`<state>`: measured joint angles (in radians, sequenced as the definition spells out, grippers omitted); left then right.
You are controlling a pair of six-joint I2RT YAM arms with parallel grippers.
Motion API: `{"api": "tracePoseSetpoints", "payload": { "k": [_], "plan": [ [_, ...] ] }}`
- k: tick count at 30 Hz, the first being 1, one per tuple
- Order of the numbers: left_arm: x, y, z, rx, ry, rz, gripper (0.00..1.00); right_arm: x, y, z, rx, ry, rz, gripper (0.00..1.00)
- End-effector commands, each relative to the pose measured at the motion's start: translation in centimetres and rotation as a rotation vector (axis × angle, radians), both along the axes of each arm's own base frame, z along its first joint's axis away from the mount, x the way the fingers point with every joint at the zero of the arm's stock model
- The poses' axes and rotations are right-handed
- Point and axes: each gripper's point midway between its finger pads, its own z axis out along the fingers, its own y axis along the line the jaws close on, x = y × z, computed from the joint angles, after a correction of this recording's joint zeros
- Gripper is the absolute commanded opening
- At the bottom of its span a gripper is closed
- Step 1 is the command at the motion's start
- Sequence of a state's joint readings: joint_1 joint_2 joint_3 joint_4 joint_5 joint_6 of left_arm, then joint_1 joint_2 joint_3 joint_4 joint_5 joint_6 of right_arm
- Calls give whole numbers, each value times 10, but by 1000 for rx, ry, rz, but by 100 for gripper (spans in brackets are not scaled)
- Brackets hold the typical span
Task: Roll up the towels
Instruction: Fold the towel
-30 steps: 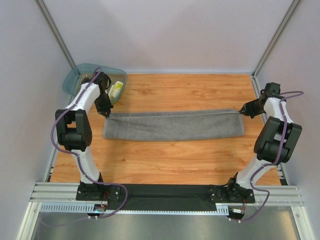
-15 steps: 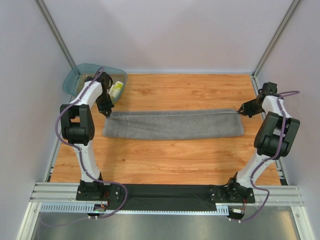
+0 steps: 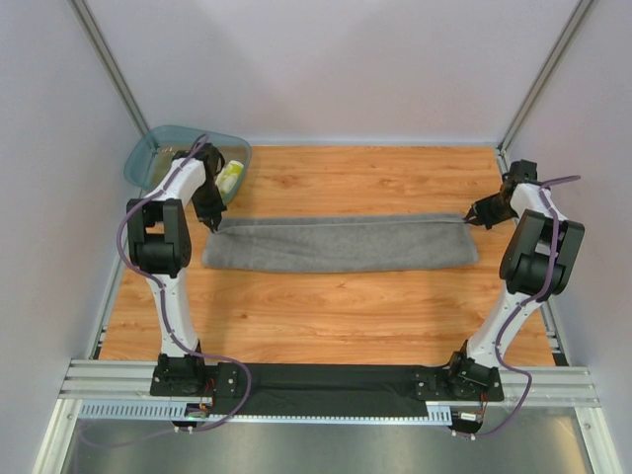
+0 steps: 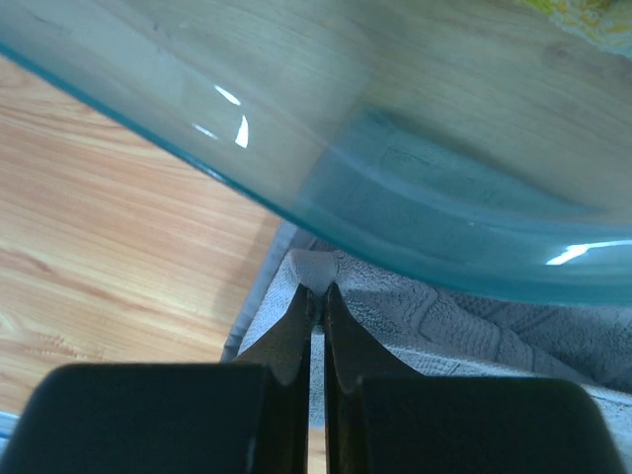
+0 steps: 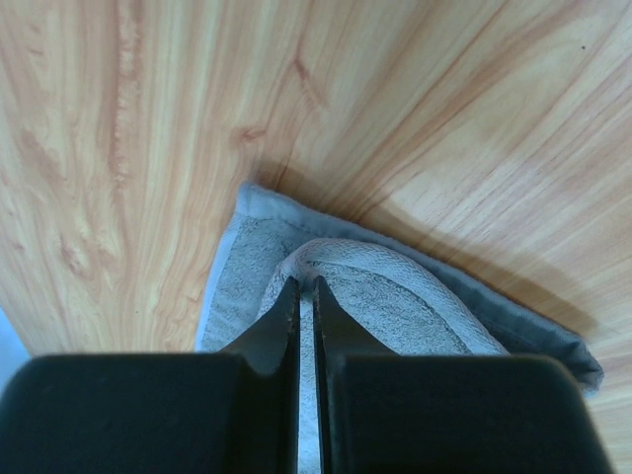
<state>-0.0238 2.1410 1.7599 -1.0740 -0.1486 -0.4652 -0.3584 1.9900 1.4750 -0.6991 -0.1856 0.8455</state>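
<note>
**A:** From above, how do your arms stand?

**B:** Both are folded high, elbows up, forearms reaching toward the far side. My left pincer [image 3: 211, 225] nips the left far corner of the grey towel [image 3: 341, 245] and my right pincer [image 3: 470, 219] nips the right far corner. The towel lies as a long strip across the bench [image 3: 346, 326], stretched between them. The yellow-and-white cloth [image 3: 230, 176] sits in the teal tub [image 3: 148, 153], just behind my left wrist.

**A:** And through the left wrist?

**B:** The fingers are pressed together on a peak of grey terry [image 4: 444, 326]. The tub's wall [image 4: 395, 148] curves close above the tips, and a bit of yellow pattern shows at the top right corner.

**A:** The right wrist?

**B:** The same: the fingers are clamped on a raised fold of towel [image 5: 395, 296], with the corner spread flat on the wood beneath.

**A:** Anything different from a second ago?

**B:** Both elbows have swung farther from the near edge. The right pincer has come slightly inward, and the towel's right end with it. Neither grip has changed.
</note>
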Motion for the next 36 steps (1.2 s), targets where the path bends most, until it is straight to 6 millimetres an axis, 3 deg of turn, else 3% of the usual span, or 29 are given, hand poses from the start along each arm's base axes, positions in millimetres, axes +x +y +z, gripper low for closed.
{"api": "tracePoseSetpoints", "payload": {
  "k": [1,3,4,5,7,8,11,13,15,17,18,21,22,24,25,27,28,29,32,36],
  "plan": [
    [13,11,8,25,-46,21,2,15,-14,9,-57,-37,-7,1],
    [14,21,15,26,-62,42,18,18,-15,12,-60,-48,12,31],
    [15,23,19,31,-69,40,41,19,-15,17,-64,-50,33,48],
    [15,25,22,38,-77,39,54,20,-16,22,-70,-54,45,72],
    [12,28,37,55,-107,36,68,15,-17,35,-73,-33,63,91],
    [10,31,43,66,-117,41,74,12,-16,38,-76,-25,82,94],
    [-2,33,78,77,-200,55,76,-2,-13,73,-118,-81,102,99],
    [-16,32,82,76,-213,66,77,-10,-7,87,-133,-115,114,100],
    [-28,31,101,70,-276,84,76,-23,6,106,-149,-164,165,100],
    [-44,31,95,77,-279,92,76,-31,31,116,-145,-194,246,100],
    [-49,31,104,79,-312,96,76,-39,57,122,-151,-222,331,99],
    [-65,36,103,110,-313,109,75,-53,115,130,-117,-325,507,96],
    [-70,33,98,106,-304,102,74,-52,158,141,-82,-422,638,95],
    [-75,20,97,49,-321,80,69,-63,201,147,-32,-490,760,84],
    [-80,10,87,21,-314,61,68,-75,240,146,35,-529,866,79],
    [-83,-12,81,-51,-322,28,66,-86,274,137,112,-537,955,53],
    [-87,-22,70,-74,-308,19,65,-100,305,134,187,-556,1044,44],
    [-90,-31,64,-109,-298,6,64,-107,321,131,233,-552,1079,33],
    [-97,-41,42,-141,-262,8,64,-130,367,115,355,-536,1207,19],
    [-100,-29,20,-83,-224,39,64,-154,404,86,471,-464,1310,6]
  ]
}}
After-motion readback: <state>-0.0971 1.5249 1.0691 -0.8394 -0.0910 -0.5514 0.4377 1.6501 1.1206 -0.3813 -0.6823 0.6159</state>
